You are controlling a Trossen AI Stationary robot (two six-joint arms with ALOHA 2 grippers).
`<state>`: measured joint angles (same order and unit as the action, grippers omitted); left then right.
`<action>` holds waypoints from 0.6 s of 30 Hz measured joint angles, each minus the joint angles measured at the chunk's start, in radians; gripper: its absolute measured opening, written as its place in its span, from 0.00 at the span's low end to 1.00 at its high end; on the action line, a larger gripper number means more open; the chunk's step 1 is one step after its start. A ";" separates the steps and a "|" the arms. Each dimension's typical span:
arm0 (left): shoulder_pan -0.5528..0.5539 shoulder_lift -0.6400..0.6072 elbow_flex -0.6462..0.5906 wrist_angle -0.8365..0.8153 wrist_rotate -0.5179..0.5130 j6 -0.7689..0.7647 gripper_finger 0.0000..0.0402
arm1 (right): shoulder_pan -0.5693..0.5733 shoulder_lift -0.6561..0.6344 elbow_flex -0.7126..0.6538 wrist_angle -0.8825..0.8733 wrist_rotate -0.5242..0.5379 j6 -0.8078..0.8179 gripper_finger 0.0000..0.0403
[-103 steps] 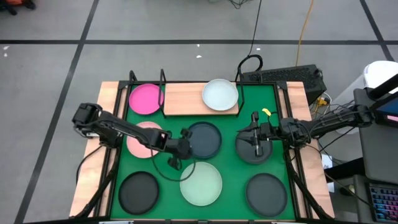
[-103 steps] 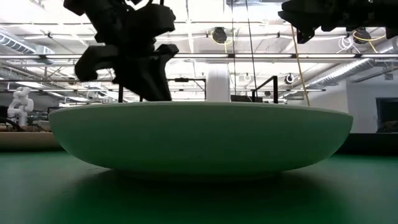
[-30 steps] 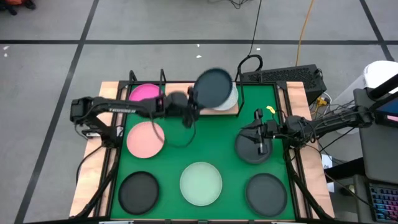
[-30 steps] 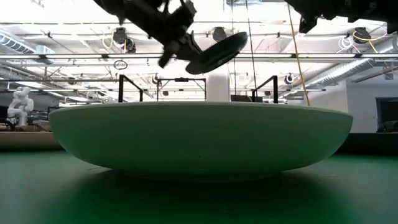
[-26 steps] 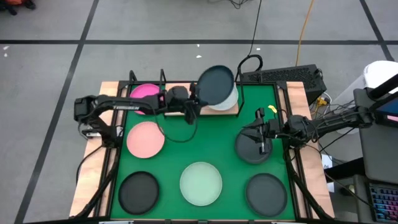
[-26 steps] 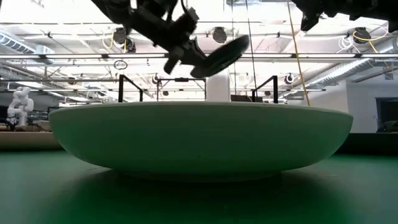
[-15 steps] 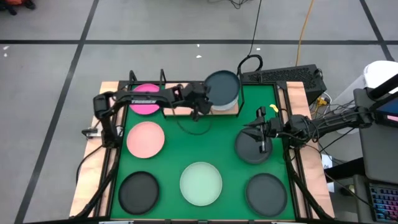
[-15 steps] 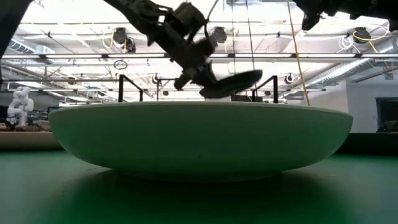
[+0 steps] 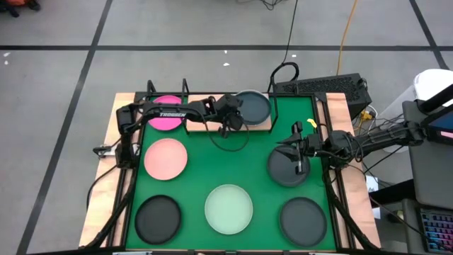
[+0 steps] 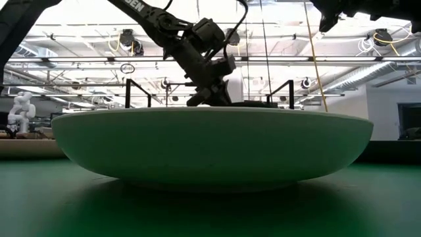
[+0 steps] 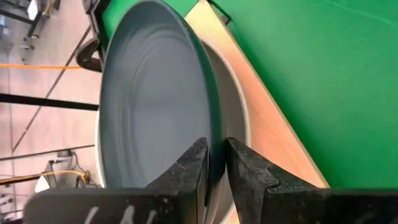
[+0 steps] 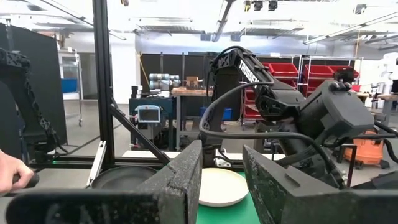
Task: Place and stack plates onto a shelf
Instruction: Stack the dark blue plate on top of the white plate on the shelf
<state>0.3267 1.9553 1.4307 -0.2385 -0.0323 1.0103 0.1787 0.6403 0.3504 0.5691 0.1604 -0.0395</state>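
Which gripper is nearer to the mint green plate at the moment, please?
Right. The right gripper hovers over a dark plate beside the mint green plate; the left gripper is farther, at the shelf.

A green mat [image 9: 212, 170] is spread over a wooden table [image 9: 102, 191], and a small light-wood shelf [image 9: 205, 119] is set at the mat's far edge. On the shelf, a dark grey plate [image 9: 253, 106] is stacked on a white plate [image 11: 235, 109]. A magenta plate [image 9: 165, 117] is seen just beside the shelf. On the mat are laid a pale pink plate [image 9: 165, 159], a mint green plate [image 9: 228, 208] and three dark plates [image 9: 158, 219] [image 9: 288, 168] [image 9: 303, 221].
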 joint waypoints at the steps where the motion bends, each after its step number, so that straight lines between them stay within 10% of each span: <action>1: 0.000 0.000 0.000 0.000 -0.006 0.000 0.16 | 0.000 0.000 0.000 -0.001 0.000 -0.001 0.24; 18: -0.041 -0.005 0.000 0.009 -0.088 -0.025 0.38 | 0.000 0.000 0.000 -0.004 0.000 -0.002 0.24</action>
<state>0.2853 1.9503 1.4307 -0.2298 -0.1206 0.9852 0.1787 0.6403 0.3504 0.5648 0.1604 -0.0416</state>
